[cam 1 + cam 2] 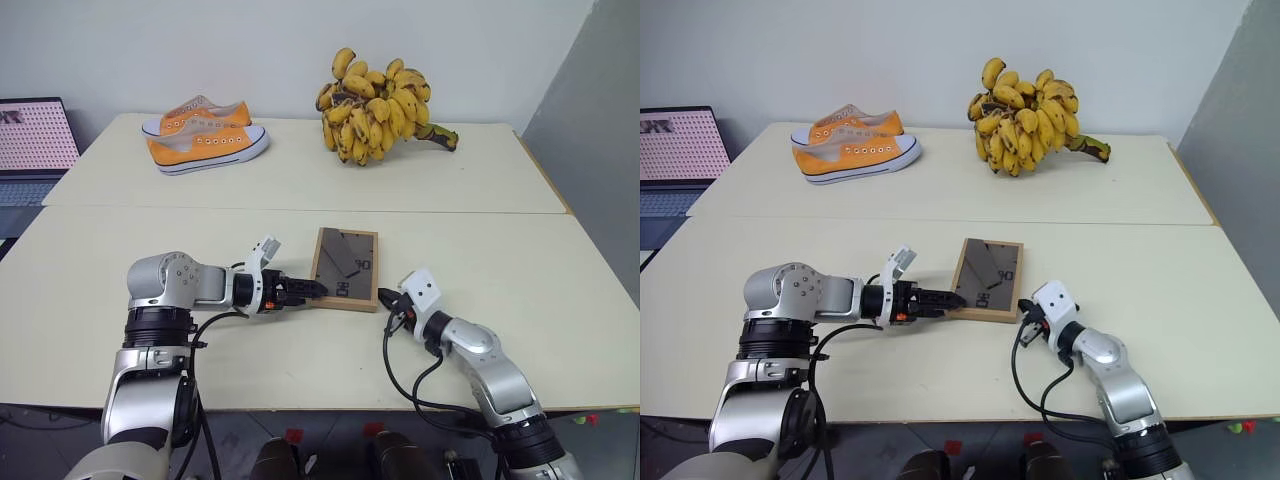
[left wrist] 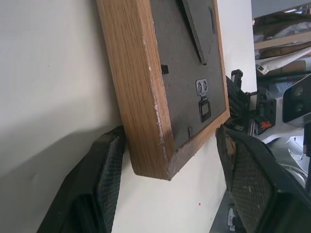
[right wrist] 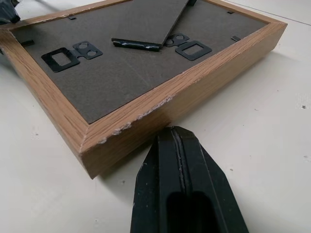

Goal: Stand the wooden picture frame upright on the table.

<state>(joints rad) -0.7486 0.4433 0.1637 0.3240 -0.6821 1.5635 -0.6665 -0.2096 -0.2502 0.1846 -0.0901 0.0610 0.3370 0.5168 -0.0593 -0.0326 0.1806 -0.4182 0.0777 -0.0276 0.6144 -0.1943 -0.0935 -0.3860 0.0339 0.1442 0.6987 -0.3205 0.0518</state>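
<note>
Wooden picture frame flat on counter, back up. Left claw gaping round its 7 o'clock corner; right claw pinched closed, empty, at 5 o'clock corner.

Honestly nothing here I can actually read. The dark grey-brown back of the small light-wood picture frame just has black metal clips and hangers, no label or brand stamped on them as far as I can tell. The open laptop screen off to my left shows a pinkish dotted pattern, maybe with tiny marks at its top edge, but too small to make out. The orange canvas sneakers with white soles carry no logo I can see.
</note>
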